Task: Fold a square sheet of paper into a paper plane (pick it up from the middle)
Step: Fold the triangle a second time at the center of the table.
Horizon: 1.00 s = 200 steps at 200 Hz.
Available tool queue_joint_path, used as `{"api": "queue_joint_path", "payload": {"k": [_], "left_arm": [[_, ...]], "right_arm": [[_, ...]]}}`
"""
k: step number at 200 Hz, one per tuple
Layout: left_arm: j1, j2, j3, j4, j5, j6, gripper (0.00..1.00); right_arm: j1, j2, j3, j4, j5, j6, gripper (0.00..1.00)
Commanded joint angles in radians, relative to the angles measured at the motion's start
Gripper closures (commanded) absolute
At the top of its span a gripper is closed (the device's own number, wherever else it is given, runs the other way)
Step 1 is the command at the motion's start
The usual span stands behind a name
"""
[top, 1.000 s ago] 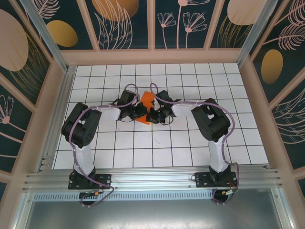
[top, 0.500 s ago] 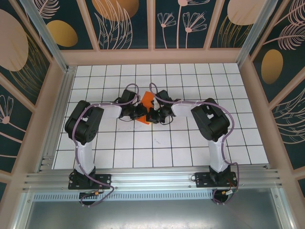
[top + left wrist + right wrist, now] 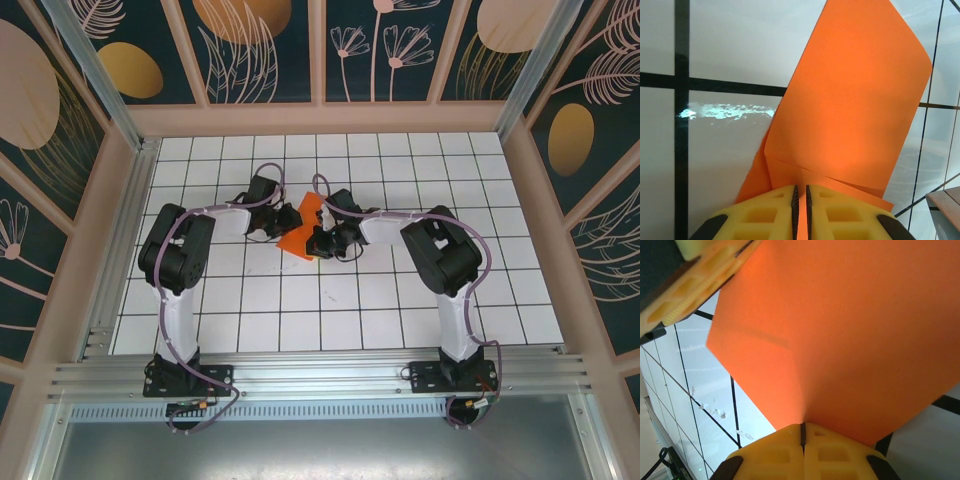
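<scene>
The right jaws clamp the creased square sheet of paper (image 3: 840,330).

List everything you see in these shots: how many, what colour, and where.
paper sheet: one, bright orange, folded, mid-table between the two pincers
table: one, white tiles with dark grid lines, under everything
wall panels: several, dark teal with peach plant patterns, around the table
metal rails: silver, along the near edge
left arm: one, white and black, near left
right arm: one, white and black, near right
left pincer: yellow, slightly open at the sheet's edge
right pincer: yellow, shut on the sheet
</scene>
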Motion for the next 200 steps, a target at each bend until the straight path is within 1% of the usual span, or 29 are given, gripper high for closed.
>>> {"api": "queue_joint_path", "payload": {"k": [1, 19, 42, 104, 115, 132, 152, 169, 187, 200], "left_arm": [[0.026, 0.054, 0.037, -0.035, -0.079, 0.039, 0.84], [0.032, 0.064, 0.062, -0.058, -0.113, 0.048, 0.84], [0.04, 0.07, 0.094, -0.084, -0.161, 0.052, 0.81], [0.055, 0.108, 0.185, -0.157, -0.228, 0.069, 0.77], [0.062, 0.099, 0.187, -0.154, -0.234, 0.069, 0.77], [0.07, 0.059, 0.185, -0.149, -0.251, 0.075, 0.74], [0.071, -0.024, 0.146, -0.127, -0.258, 0.075, 0.67], [0.07, -0.099, 0.085, -0.109, -0.261, 0.068, 0.61], [0.071, -0.191, -0.014, -0.075, -0.263, 0.047, 0.55], [0.07, -0.251, -0.084, -0.05, -0.261, 0.028, 0.51]], "right_arm": [[0.014, 0.094, -0.068, -0.166, 0.074, -0.022, 1.0], [0.014, 0.095, -0.07, -0.165, 0.073, -0.022, 1.0], [0.015, 0.096, -0.073, -0.165, 0.075, -0.024, 1.0], [0.016, 0.094, -0.077, -0.167, 0.078, -0.029, 1.0], [0.015, 0.088, -0.076, -0.162, 0.073, -0.03, 1.0], [0.014, 0.059, -0.071, -0.121, 0.039, -0.036, 1.0], [0.016, 0.0, -0.017, -0.065, -0.016, -0.046, 0.91], [0.014, -0.061, 0.041, -0.037, -0.026, -0.047, 0.84], [0.002, -0.116, 0.069, -0.008, -0.009, -0.035, 0.76], [-0.016, -0.145, 0.067, 0.004, 0.028, -0.026, 0.72]]}}
